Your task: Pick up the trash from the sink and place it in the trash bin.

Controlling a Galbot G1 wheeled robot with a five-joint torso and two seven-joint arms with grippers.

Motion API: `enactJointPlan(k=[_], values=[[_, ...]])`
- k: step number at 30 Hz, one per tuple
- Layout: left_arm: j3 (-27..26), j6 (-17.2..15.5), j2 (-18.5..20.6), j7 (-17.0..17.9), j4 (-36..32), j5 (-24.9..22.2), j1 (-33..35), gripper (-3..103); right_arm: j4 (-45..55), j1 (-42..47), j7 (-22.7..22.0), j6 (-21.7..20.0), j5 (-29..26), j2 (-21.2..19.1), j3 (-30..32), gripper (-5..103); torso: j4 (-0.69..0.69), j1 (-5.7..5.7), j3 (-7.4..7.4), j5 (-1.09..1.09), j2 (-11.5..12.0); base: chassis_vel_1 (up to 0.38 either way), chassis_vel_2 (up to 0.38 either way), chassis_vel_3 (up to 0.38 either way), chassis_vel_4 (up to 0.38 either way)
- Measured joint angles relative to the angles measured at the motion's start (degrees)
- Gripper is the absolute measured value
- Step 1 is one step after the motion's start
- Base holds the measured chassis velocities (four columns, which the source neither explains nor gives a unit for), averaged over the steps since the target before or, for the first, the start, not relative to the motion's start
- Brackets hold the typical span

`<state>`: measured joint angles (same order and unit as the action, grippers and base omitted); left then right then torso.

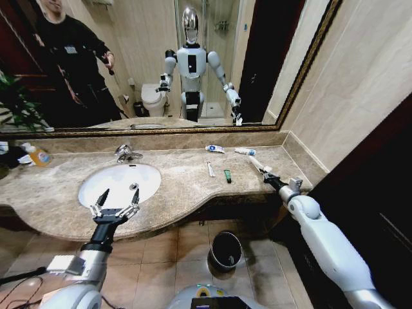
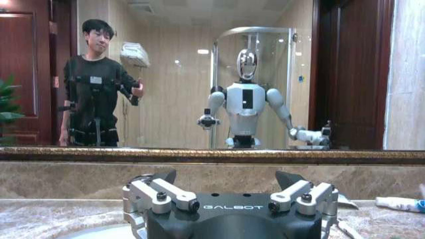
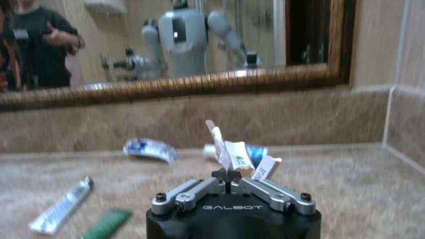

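My right gripper [image 1: 269,178] is low over the right end of the countertop, shut on a white wrapper [image 3: 232,153] that sticks up from its closed fingertips. Beyond it on the marble lie two white-and-blue tubes [image 1: 215,149] [image 1: 244,152], a small white tube [image 1: 210,169] and a green-black tube [image 1: 227,175]. None of these lies in the white oval sink [image 1: 148,177]. My left gripper [image 1: 116,202] hovers open over the sink's front rim with nothing between its fingers [image 2: 166,191]. The black trash bin [image 1: 226,250] stands on the floor below the counter.
A chrome faucet [image 1: 127,153] rises behind the basin. An orange-labelled bottle [image 1: 39,156] stands at the counter's far left. A mirror runs along the back wall, and a side wall closes the counter's right end. The floor is tiled around the bin.
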<state>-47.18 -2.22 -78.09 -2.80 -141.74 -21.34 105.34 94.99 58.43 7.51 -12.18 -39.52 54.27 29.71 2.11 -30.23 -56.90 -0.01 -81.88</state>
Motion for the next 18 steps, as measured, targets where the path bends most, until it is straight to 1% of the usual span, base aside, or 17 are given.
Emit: enactJointPlan(k=[2,4,5,7,8,10,11,13,15,16,17,18], values=[[0.0,0.0,0.0,0.0,0.0,0.0,0.0,100,1.9,1.0,-0.8,-0.1,-0.6,-0.3,0.6,0,0.00,0.00,0.00,0.00,0.0,0.000,0.000,0.000,0.000],[0.0,0.0,0.0,0.0,0.0,0.0,0.0,100,5.7,3.2,-2.1,-0.2,-1.4,-1.0,1.7,0,-0.01,0.00,0.00,0.00,0.0,0.000,0.000,0.000,0.000],[0.0,0.0,0.0,0.0,0.0,0.0,0.0,100,9.3,5.3,-3.2,-0.5,-1.7,-1.4,2.5,0,-0.01,0.00,0.00,-0.01,0.0,0.000,0.000,0.000,0.000],[0.0,0.0,0.0,0.0,0.0,0.0,0.0,100,13.4,7.7,-4.0,-1.1,-1.8,-1.5,3.1,0,0.00,0.00,0.00,0.02,0.0,0.000,0.000,0.000,0.000],[0.0,0.0,0.0,0.0,0.0,0.0,0.0,100,13.4,7.7,-4.0,-1.1,-1.8,-1.5,3.1,0,0.00,0.00,0.00,0.02,0.0,0.000,0.000,0.000,0.000],[0.0,0.0,0.0,0.0,0.0,0.0,0.0,100,18.6,12.0,-4.9,-1.8,-1.8,-1.3,4.6,0,0.01,0.00,0.00,-0.02,0.0,0.000,0.000,0.000,0.000],[0.0,0.0,0.0,0.0,0.0,0.0,0.0,100,18.6,12.0,-4.9,-1.8,-1.8,-1.3,4.6,0,0.01,0.00,0.00,-0.02,0.0,0.000,0.000,0.000,0.000],[0.0,0.0,0.0,0.0,0.0,0.0,0.0,100,23.1,17.0,-5.2,-2.9,-1.7,-0.7,6.6,0,0.00,0.00,0.00,0.00,0.0,0.000,0.000,0.000,0.000],[0.0,0.0,0.0,0.0,0.0,0.0,0.0,100,29.1,23.9,-5.3,-4.1,-0.8,1.1,9.3,0,-0.01,0.01,0.01,0.01,0.0,0.000,0.000,0.000,0.000],[0.0,0.0,0.0,0.0,0.0,0.0,0.0,100,29.1,23.9,-5.3,-4.1,-0.8,1.1,9.3,0,-0.01,0.01,0.01,0.01,0.0,0.000,0.000,0.000,0.000],[0.0,0.0,0.0,0.0,0.0,0.0,0.0,100,30.7,26.0,-5.2,-4.2,-0.3,1.7,10.0,0,0.00,0.01,0.01,0.01,0.0,0.000,0.000,0.000,0.000],[0.0,0.0,0.0,0.0,0.0,0.0,0.0,100,34.0,30.7,-4.5,-4.2,1.4,3.2,11.6,0,0.00,0.01,0.01,0.00,0.0,0.000,0.000,0.000,0.000]])
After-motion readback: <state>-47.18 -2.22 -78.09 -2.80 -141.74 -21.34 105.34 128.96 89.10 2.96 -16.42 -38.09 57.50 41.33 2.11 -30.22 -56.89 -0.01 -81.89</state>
